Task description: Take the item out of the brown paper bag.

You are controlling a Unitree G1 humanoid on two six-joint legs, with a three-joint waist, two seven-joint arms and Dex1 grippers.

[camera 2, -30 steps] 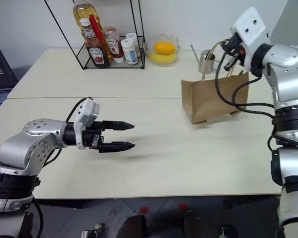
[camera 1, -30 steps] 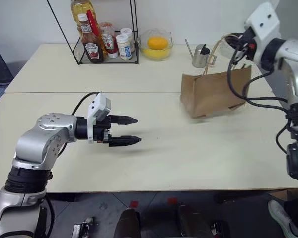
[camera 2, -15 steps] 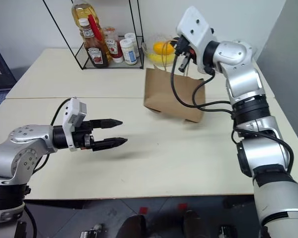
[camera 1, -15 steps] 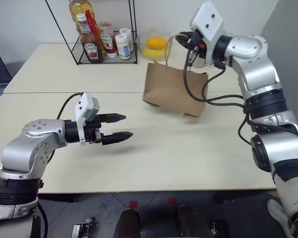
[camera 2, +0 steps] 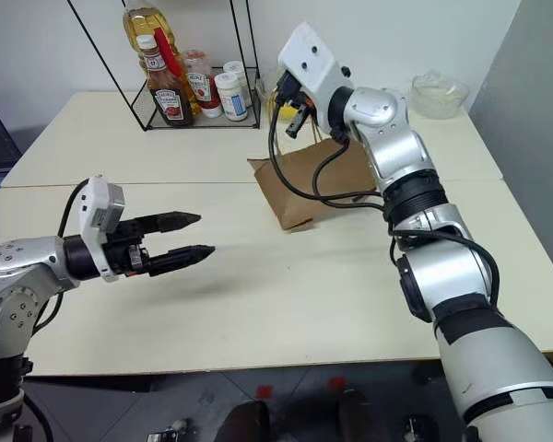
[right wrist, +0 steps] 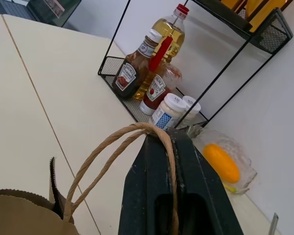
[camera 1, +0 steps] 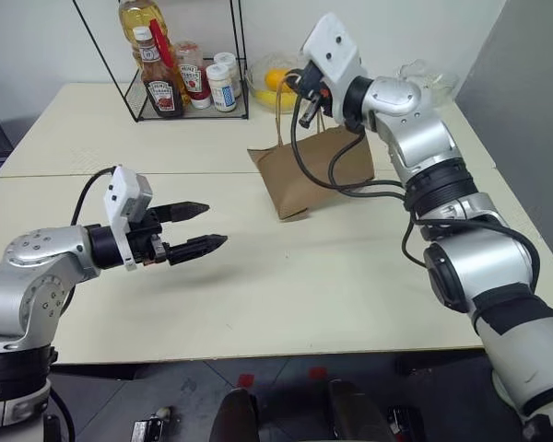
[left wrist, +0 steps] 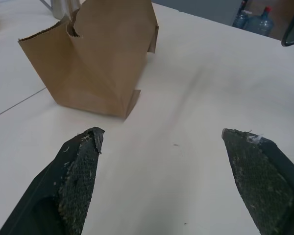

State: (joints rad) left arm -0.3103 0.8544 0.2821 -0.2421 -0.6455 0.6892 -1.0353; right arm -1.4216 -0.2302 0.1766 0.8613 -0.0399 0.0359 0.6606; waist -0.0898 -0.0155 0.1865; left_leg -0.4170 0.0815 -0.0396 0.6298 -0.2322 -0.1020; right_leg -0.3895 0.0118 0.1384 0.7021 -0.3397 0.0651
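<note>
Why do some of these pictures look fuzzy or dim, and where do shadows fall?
Left wrist view: the tool's fingers up close look soft, the bag crisper, with a faint shadow on the table. Right wrist view: the right tool is a dark soft mass and the handles are sharper. Left eye view: soft shadow under the left tool.

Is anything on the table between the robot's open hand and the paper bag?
No. The left gripper hangs open above bare table, and nothing lies between it and the brown paper bag. The right gripper holds the bag by its handles.
</note>
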